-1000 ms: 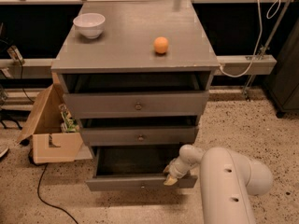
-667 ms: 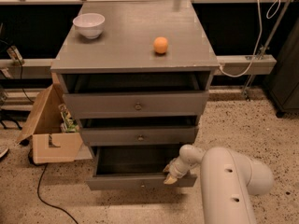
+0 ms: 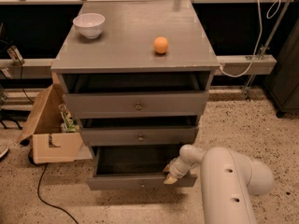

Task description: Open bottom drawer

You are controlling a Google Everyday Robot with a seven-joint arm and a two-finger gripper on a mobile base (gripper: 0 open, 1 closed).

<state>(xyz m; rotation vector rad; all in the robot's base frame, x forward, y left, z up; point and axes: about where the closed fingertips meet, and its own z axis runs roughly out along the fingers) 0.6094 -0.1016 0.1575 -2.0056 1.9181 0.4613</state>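
The grey cabinet (image 3: 135, 36) has three drawers. The bottom drawer (image 3: 121, 183) is pulled out towards me, and its dark grey inside (image 3: 135, 158) shows. My gripper (image 3: 170, 173) is at the top edge of this drawer's front, near its right end. My white arm (image 3: 224, 181) reaches in from the lower right and hides part of the drawer's right side. The middle drawer (image 3: 140, 136) and the top drawer (image 3: 138, 105) stand a little way out above it.
A white bowl (image 3: 88, 24) and an orange ball (image 3: 161, 45) sit on the cabinet top. An open cardboard box (image 3: 51, 134) stands on the floor to the left, and a black cable (image 3: 49, 197) runs in front of it. A dark cabinet (image 3: 286, 78) stands at the right.
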